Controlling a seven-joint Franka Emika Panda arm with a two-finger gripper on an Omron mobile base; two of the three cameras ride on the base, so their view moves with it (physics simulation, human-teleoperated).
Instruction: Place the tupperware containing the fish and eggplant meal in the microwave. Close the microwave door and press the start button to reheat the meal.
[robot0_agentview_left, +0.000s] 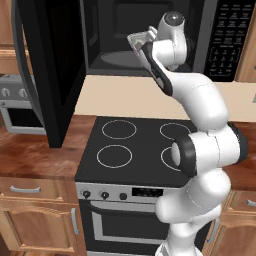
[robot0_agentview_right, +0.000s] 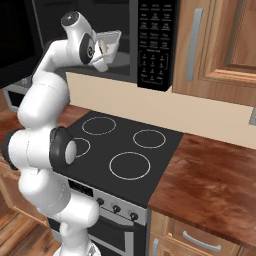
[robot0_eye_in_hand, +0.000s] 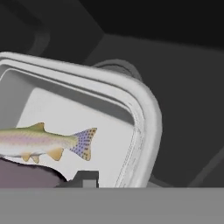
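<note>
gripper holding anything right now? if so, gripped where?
Yes. The gripper is shut on the shallow clear-grey rectangular tupperware, clamped on its near rim, with the speckled pale fish inside, at the open black microwave.

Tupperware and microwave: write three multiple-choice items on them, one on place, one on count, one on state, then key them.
1. Where is the tupperware?
A. on the stove
B. held up at the microwave opening
C. on the right counter

2. How many ring burners does the stove show?
A. two
B. four
C. six

3. How does the microwave door stand?
A. open
B. shut
C. removed

Answers:
1 B, both base views show it at the arm's end before the cavity, with the fish inside and the claw at its rim.
2 B, four white rings.
3 A, it swings out to the left in the left base view.
</note>
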